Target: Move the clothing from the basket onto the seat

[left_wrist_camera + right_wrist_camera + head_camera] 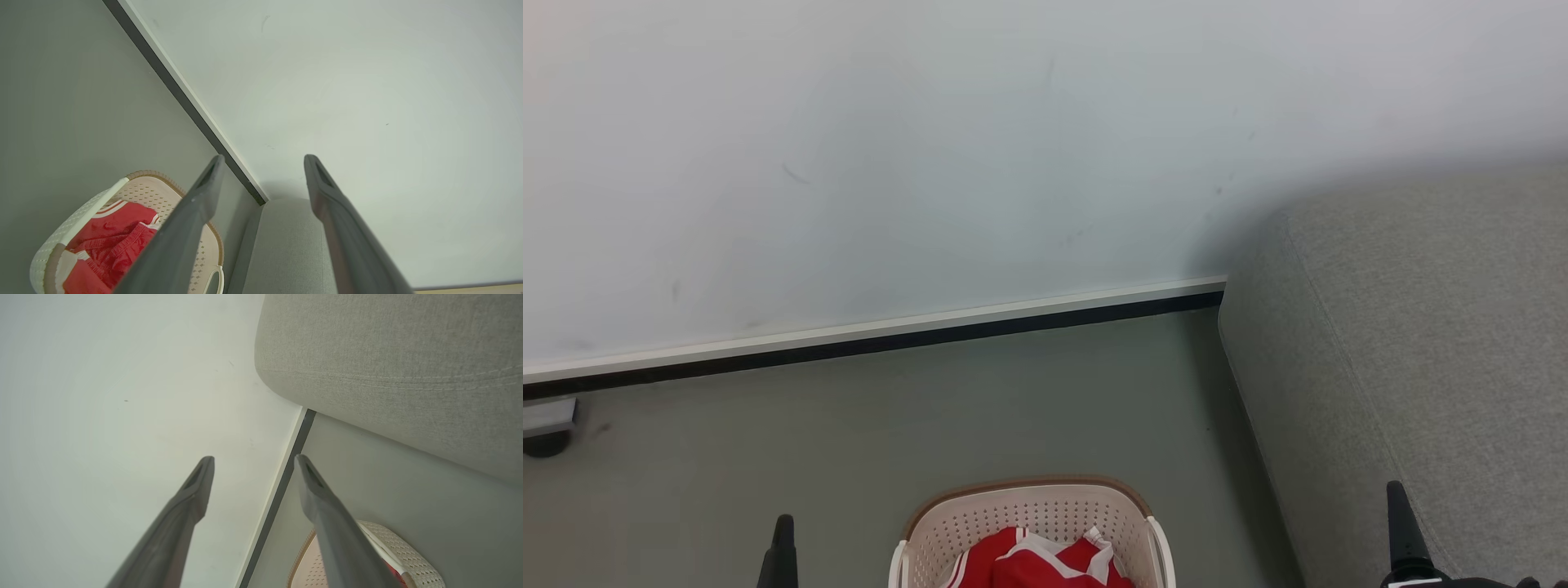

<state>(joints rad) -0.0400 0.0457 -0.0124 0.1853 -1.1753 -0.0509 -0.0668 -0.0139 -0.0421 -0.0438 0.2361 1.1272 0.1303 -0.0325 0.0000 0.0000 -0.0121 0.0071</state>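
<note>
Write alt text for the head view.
A basket of red clothing sits on the floor at bottom centre, a grey sofa to its right. The left gripper and right gripper poke up either side, a pale wall behind.

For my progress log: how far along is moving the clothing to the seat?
Nothing looks done: the red clothing lies in the basket, and the visible part of the seat carries none. In hand: nothing; left gripper and right gripper are open, empty. Left: every garment.

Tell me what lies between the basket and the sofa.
A bare strip of grey floor, seen in the head view; the basket and sofa do not touch.
</note>
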